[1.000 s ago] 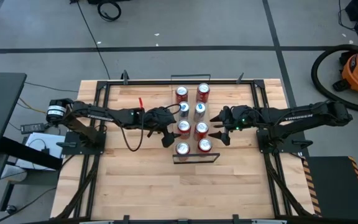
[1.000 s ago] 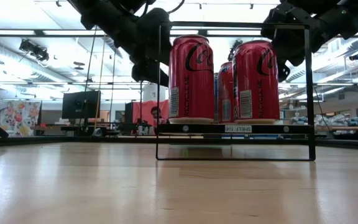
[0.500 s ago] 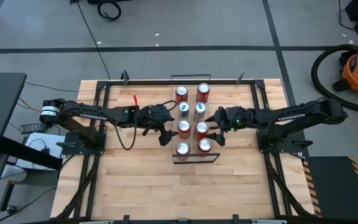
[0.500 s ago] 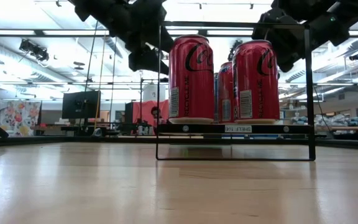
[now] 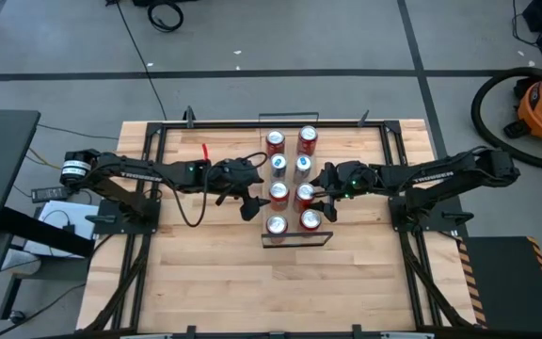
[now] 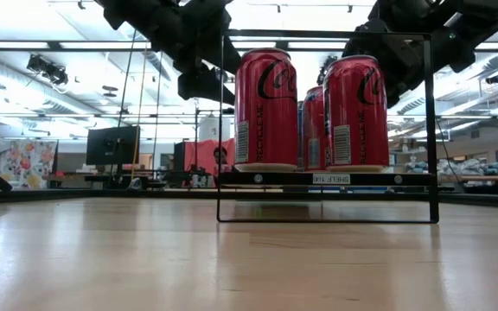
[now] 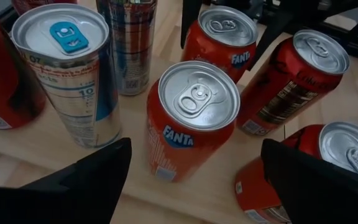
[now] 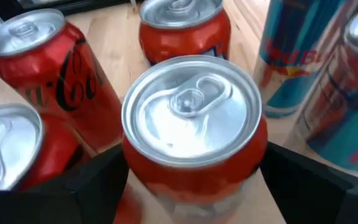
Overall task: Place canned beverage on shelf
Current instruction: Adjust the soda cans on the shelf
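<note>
**Tip-over risk in a tightly packed can row**

The shelf [image 5: 296, 237] on the worktop [image 5: 205, 282] carries eight cans in two close rows. Right claw [image 5: 320, 196] straddles a Fanta can [image 8: 194, 134], fingers at its sides; contact cannot be confirmed. An off-centre closure could topple neighbouring cans. Left claw [image 5: 249, 195] hangs wide open, empty, facing another orange can [image 7: 191, 127].

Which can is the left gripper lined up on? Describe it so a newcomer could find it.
Start at the shelf in the middle of the table, holding two rows of cans. In the row on the left arm's side, find the orange Fanta can between the left gripper's open fingers. It has a plain silver tab, unlike the slimmer silver-and-blue can with a blue tab beside it.
</note>
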Robot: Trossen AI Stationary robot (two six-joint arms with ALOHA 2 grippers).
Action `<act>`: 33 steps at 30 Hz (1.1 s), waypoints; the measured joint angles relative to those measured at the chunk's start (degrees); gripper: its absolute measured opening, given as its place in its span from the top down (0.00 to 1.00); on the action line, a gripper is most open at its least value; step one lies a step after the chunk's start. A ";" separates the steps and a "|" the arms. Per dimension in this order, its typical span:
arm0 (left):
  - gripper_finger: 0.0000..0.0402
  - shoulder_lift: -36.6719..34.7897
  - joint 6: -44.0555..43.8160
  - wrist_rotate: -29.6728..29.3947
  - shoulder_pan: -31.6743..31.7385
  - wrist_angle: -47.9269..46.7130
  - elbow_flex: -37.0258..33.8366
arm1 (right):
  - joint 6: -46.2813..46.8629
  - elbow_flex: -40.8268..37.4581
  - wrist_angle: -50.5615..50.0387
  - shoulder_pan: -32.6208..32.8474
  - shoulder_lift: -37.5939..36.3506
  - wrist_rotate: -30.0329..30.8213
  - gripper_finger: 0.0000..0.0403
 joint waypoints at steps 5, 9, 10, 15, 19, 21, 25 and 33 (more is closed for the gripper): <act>0.08 0.00 -0.64 -0.02 0.00 -0.03 0.00 | -0.47 -0.02 -0.32 -0.57 -0.03 0.45 0.18; 0.08 0.00 -0.76 -0.02 -0.02 -0.09 0.00 | -0.91 0.00 -0.58 -1.46 -0.07 0.32 0.18; 0.08 0.00 -0.77 -0.02 -0.02 -0.11 0.00 | -0.89 0.00 -0.62 -1.71 -0.07 0.22 0.18; 0.08 0.00 -0.89 -0.02 -0.02 -0.25 0.00 | -0.91 0.00 -0.66 -2.24 -0.09 -1.00 0.17; 0.08 0.00 -1.49 2.51 -0.02 -0.31 0.00 | -0.94 0.02 -0.73 -2.29 -0.10 -2.82 0.16; 0.08 0.00 -2.74 4.68 -0.04 -0.52 0.00 | 0.09 0.02 -0.78 -2.26 -0.18 -3.77 0.15; 0.08 0.00 -3.69 8.02 -0.82 -1.20 0.00 | 1.15 -0.06 -2.24 -2.29 -1.10 -4.66 0.10; 0.08 0.00 -3.54 8.31 -4.36 -4.65 0.00 | 2.03 -0.04 -5.27 -2.29 -3.62 -4.09 0.02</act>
